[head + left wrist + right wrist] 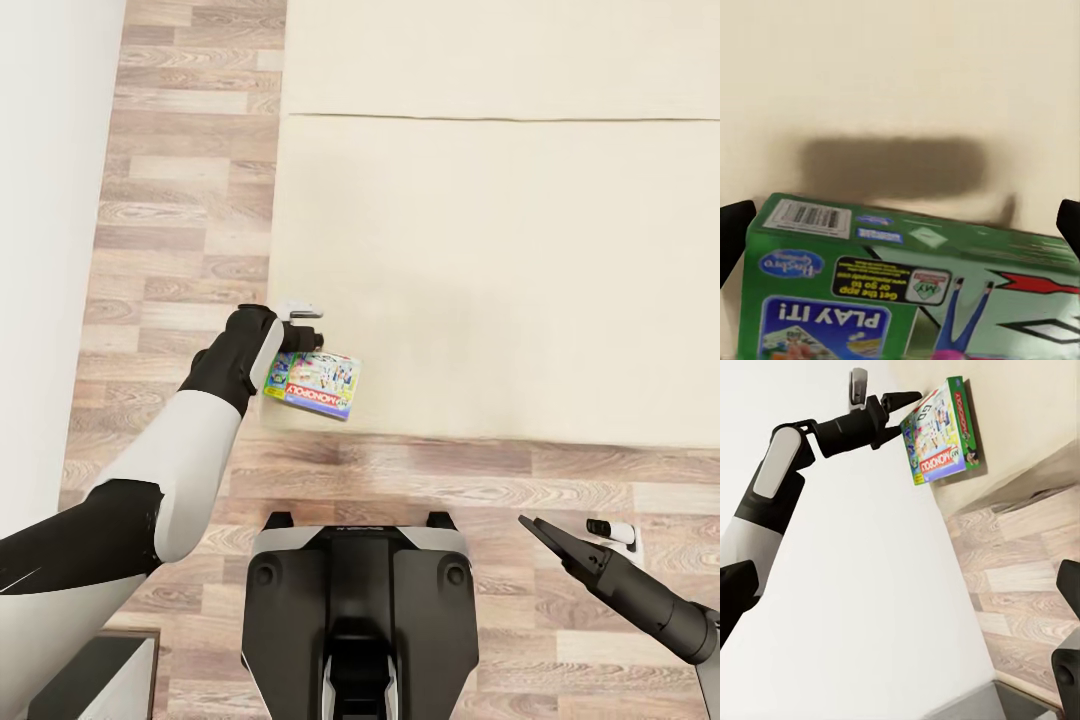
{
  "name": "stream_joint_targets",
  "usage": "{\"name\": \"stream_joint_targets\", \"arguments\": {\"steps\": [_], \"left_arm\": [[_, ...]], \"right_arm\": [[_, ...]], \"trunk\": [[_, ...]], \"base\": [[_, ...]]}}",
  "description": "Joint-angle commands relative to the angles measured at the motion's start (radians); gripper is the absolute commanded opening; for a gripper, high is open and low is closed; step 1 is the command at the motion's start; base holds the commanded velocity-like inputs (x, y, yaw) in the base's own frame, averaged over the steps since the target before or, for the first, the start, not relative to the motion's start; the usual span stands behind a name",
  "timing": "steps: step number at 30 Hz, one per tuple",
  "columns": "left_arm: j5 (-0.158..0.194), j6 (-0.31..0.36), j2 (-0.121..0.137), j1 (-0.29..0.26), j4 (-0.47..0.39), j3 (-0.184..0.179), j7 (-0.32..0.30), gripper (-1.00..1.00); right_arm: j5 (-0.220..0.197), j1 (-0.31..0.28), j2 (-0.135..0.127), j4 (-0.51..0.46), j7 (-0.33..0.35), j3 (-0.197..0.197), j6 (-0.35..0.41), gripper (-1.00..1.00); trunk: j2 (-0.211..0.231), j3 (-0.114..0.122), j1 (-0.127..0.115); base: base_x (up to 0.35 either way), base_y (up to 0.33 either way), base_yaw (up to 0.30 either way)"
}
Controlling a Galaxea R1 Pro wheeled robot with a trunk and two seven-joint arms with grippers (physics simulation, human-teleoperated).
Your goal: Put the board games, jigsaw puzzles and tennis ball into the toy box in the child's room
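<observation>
— Wood-plank floor (180, 230) runs along the white wall (45, 200), with the bed's beige mattress (500, 280) beside it. Where's the game?

— The Monopoly board game (313, 383) is at the near corner of the mattress, close to its edge, held a little clear of it in the right wrist view (939, 431).

— And the left gripper (300, 335)?

— At the box's far edge, fingers either side of it. In the left wrist view the green box side (907, 285) sits between the two dark fingertips (733, 232); whether they press on it, I cannot tell.

— The right gripper (545, 530)?

— High over the floor beside the robot's base (360, 600), well apart from the bed. I cannot tell how its jaws stand.
</observation>
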Motion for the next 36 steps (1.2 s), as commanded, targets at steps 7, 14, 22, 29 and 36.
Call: {"name": "stream_joint_targets", "arguments": {"steps": [7, 14, 22, 29, 36], "left_arm": [[0.0, 0.005, 0.0, 0.0, -0.001, 0.0, 0.003, 1.0], [0.0, 0.004, 0.0, 0.0, -0.001, 0.0, 0.003, 1.0], [0.0, 0.003, 0.0, 0.0, -0.001, 0.0, 0.003, 1.0], [0.0, 0.004, 0.0, 0.0, -0.001, 0.0, 0.003, 1.0], [0.0, 0.004, 0.0, 0.0, -0.001, 0.0, 0.003, 1.0]], "right_arm": [[-0.003, 0.0, 0.0, 0.0, 0.001, 0.0, 0.007, 1.0], [-0.002, 0.0, 0.0, 0.0, 0.001, 0.0, 0.007, 1.0], [-0.002, 0.0, -0.001, 0.0, 0.001, 0.0, 0.007, 1.0], [-0.001, 0.0, -0.001, 0.0, 0.001, 0.0, 0.007, 1.0], [-0.002, 0.0, -0.001, 0.0, 0.001, 0.0, 0.007, 1.0]], "trunk": [[-0.002, -0.001, 0.0], [-0.002, -0.001, 0.0], [-0.002, -0.001, 0.0], [-0.002, -0.001, 0.0], [-0.002, -0.001, 0.0]], "base": [[-0.053, 0.0, 0.0], [-0.008, 0.0, 0.0], [-0.001, 0.0, 0.0], [-0.034, 0.0, 0.0], [-0.081, 0.0, 0.0]]}}
